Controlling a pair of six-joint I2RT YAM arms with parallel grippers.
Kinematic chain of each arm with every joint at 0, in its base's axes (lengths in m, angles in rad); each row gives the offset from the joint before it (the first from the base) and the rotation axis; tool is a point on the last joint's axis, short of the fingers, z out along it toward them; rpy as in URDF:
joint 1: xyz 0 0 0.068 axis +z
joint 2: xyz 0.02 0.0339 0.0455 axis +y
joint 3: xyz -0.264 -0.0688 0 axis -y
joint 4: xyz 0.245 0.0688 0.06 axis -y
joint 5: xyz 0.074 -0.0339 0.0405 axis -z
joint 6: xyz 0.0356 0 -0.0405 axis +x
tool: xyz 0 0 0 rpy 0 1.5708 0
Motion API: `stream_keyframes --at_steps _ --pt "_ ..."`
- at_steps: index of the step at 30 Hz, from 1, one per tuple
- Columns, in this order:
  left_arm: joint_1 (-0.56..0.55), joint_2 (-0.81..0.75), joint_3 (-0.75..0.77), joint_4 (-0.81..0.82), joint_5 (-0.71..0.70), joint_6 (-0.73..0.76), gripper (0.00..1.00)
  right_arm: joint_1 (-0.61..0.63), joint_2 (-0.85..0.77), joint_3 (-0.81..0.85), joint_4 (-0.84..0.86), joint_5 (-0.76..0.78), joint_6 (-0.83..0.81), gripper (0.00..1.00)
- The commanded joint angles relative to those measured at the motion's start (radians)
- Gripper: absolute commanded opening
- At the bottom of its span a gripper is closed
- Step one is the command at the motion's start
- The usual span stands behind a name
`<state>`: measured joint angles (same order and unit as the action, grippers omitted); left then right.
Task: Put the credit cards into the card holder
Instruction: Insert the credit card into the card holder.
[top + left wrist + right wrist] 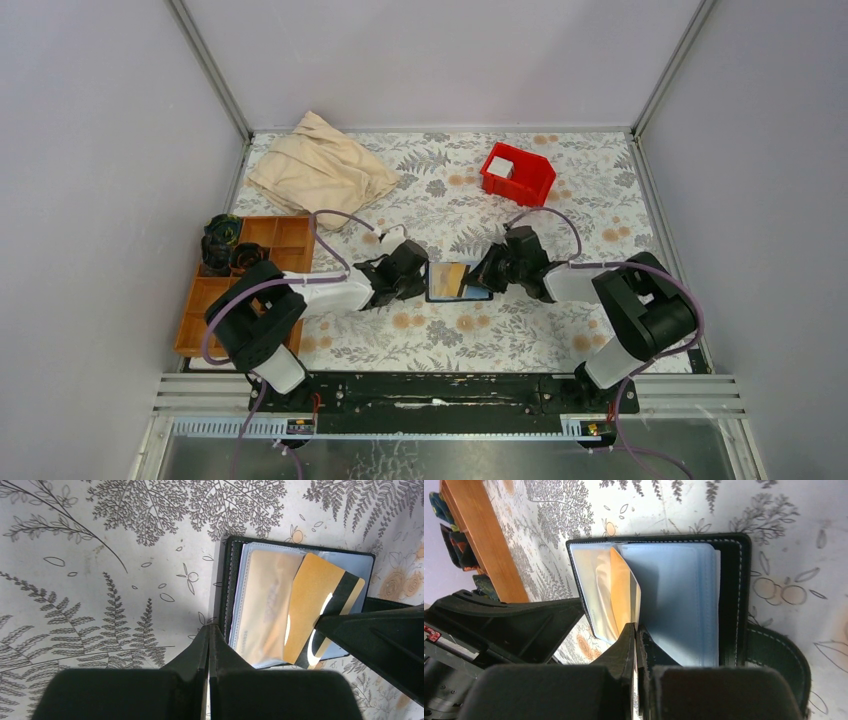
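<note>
The black card holder (458, 281) lies open on the table between both grippers, with clear blue-edged sleeves showing. My right gripper (636, 626) is shut on a tan credit card (624, 590) with a dark stripe. It holds the card tilted over the holder's (734, 595) sleeves. In the left wrist view the card (312, 605) lies slanted over the right part of the holder (222, 590), the middle of its striped edge in the right fingers (370, 635). My left gripper (209, 627) is shut, with its tips at the holder's left edge. Another card, pale tan, is visible through a clear sleeve.
A red bin (517, 172) with a white item inside stands at the back right. A beige cloth (322, 168) lies at the back left. A brown compartment tray (240, 280) with dark items sits at the left edge and also shows in the right wrist view (479, 535).
</note>
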<state>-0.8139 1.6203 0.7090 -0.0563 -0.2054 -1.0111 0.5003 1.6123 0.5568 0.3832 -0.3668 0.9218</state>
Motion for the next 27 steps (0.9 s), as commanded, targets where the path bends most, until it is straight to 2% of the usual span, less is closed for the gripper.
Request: stream_keyframes --at_steps 1,14,21,27 --pt "-0.044 0.123 -0.11 -0.217 0.137 -0.005 0.0 0.011 -0.034 -0.049 -0.075 0.146 0.011 0.0" --pt "-0.051 0.124 -0.115 -0.211 0.137 -0.012 0.0 0.011 -0.07 -0.079 -0.105 0.2 0.046 0.0" --pt "-0.051 0.129 -0.11 -0.208 0.135 -0.004 0.0 0.011 0.013 -0.027 -0.106 0.035 -0.06 0.0" --pt "-0.051 0.138 -0.104 -0.202 0.129 0.002 0.0 0.011 0.008 -0.021 -0.162 -0.024 -0.156 0.0"
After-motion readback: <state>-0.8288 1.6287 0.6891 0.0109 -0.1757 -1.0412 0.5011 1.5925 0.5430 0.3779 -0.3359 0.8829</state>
